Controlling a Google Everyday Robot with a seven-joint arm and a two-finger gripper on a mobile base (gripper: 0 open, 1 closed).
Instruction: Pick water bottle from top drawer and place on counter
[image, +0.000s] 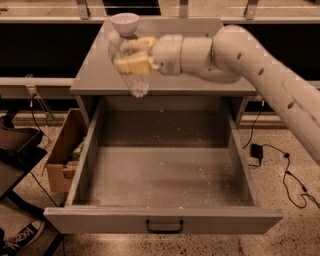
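My gripper (132, 55) is shut on the water bottle (131, 75), a small clear plastic bottle, and holds it lifted above the left part of the grey counter (200, 85). The bottle hangs tilted with its base near the counter's front edge and its top end close to the white bowl; its cap is hidden. My white arm reaches in from the right. The top drawer (165, 180) stands pulled open below, with crumbs on its floor and a dark bar handle (164, 227) on its front. Nothing else lies in the drawer.
A white bowl (125, 22) sits at the counter's back left, just behind the gripper. A cardboard box (65, 155) stands on the floor left of the drawer. A black cable and plug (260, 150) lie on the floor at right.
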